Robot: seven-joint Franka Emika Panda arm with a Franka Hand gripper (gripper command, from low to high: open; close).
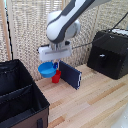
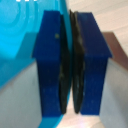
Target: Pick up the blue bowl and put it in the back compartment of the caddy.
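The blue bowl (image 1: pixel 47 70) hangs tilted in the air above the wooden table, and my gripper (image 1: pixel 54 63) is shut on its rim. In the wrist view the bowl (image 2: pixel 20 30) fills one corner, and my gripper (image 2: pixel 70 65) shows its two blue fingers (image 2: pixel 50 60) pressed close with only a thin dark strip between them. The black fabric caddy (image 1: pixel 39 97) stands at the exterior view's lower left, and a thin divider (image 1: pixel 17 90) splits it in two. Its far section, the back compartment (image 1: pixel 11 76), lies to the exterior view's left of the bowl and lower.
A small red cup (image 1: pixel 56 76) stands on the table just under the bowl. A dark navy panel (image 1: pixel 71 75) stands upright beside the cup. A black boxy appliance (image 1: pixel 110 52) sits at the exterior view's right. A reed screen closes the back.
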